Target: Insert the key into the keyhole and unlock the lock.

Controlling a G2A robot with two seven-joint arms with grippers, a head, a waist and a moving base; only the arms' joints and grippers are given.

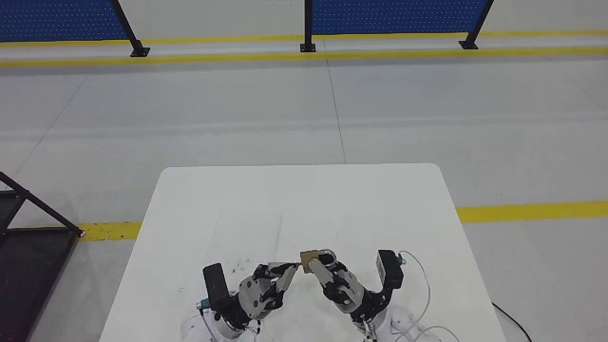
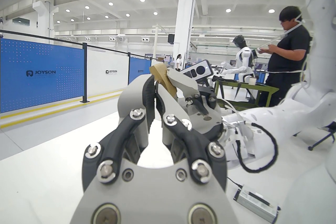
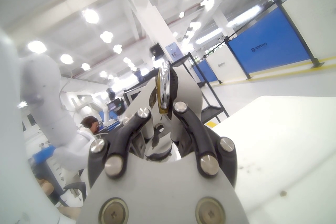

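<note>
The white counter (image 1: 285, 199) carried both arms low at its near edge, their tips meeting above its middle. The left claw (image 2: 155, 89) was drawn narrow, its dark pads pinching a small piece of metal that we took for the key (image 2: 156, 83). The right claw (image 3: 165, 93) was closed on the brass padlock (image 3: 164, 86), held clear of the counter.

We judged the coming move to turn on one relation. The padlock lay straight ahead of the left claw, just beyond its fingertips and close enough that we could not tell whether key and lock touched. The key's long axis seemed to run along the left fingers toward the lock. The left arm would therefore do the feeding while the right held the lock steady.

From above, we saw the two claws converging on a small tan block, with the key too small to make out. The left wrist view gave us the pinch on the key and the padlock's brass corner against a white finger of the right claw. The right wrist view showed the padlock edge-on, a shiny metal face beside a brass rim. We could not see the keyhole.
</note>
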